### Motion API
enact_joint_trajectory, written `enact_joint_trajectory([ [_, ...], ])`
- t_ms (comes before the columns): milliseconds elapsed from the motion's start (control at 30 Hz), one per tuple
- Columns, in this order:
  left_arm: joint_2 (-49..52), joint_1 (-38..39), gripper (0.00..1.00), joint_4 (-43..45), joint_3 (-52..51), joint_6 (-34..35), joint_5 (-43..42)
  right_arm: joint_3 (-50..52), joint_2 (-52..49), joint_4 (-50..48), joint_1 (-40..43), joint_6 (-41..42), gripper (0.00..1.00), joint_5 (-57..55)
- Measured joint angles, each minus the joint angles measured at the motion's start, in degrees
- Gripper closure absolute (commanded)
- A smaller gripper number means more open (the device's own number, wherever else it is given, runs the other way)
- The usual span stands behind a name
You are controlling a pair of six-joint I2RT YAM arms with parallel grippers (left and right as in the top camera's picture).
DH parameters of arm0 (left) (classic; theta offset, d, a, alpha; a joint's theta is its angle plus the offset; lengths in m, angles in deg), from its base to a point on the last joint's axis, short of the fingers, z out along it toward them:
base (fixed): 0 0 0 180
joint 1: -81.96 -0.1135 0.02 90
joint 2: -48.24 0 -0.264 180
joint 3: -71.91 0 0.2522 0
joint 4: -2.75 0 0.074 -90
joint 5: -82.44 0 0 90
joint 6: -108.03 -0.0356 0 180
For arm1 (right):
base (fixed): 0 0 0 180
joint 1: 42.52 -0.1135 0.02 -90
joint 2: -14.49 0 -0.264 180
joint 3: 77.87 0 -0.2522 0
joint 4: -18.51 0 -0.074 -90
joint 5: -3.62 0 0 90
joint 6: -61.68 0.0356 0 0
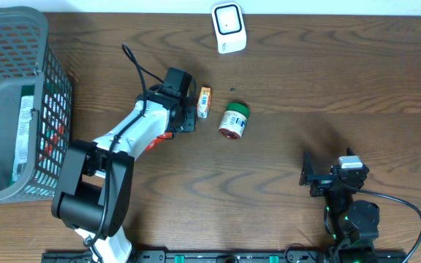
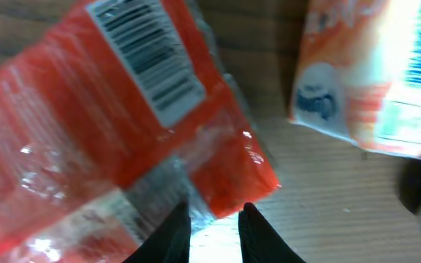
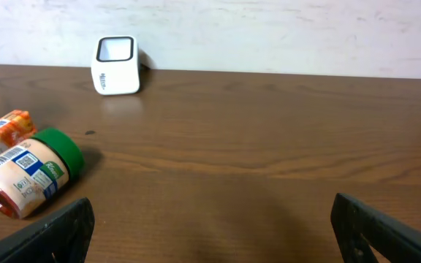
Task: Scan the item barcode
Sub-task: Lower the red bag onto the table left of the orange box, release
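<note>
A red plastic packet (image 2: 123, 146) fills the left wrist view, with a white barcode label (image 2: 148, 58) facing up. My left gripper (image 2: 214, 212) hovers at the packet's lower corner. Its jaws stand narrowly apart, with the packet's shiny clear edge lying in the gap. From overhead, my left gripper (image 1: 183, 120) points down at the table left of centre, and only a sliver of the red packet (image 1: 164, 136) shows beneath it. The white scanner (image 1: 229, 28) stands at the far edge. My right gripper (image 1: 316, 179) rests wide open near the front right, holding nothing (image 3: 210, 226).
An orange box (image 1: 204, 101) and a green-lidded jar (image 1: 234, 120) on its side lie just right of my left gripper. A grey plastic basket (image 1: 57, 80) with goods inside fills the left side. The scanner (image 3: 115, 64) and jar (image 3: 28, 174) also show in the right wrist view.
</note>
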Motion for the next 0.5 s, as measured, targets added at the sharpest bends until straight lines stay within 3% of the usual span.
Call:
enact_joint_trajectory([
  [233,-4.74,-2.27,0.75,0.63,1.18,-0.63,0.61,0.0,0.0,0.0,0.0,0.0,0.01,0.0],
  [500,-11.08,-10.93,0.75,2.29,4.28,-0.83,7.85,0.0,-0.02,0.0,0.0,0.0,0.01,0.0],
])
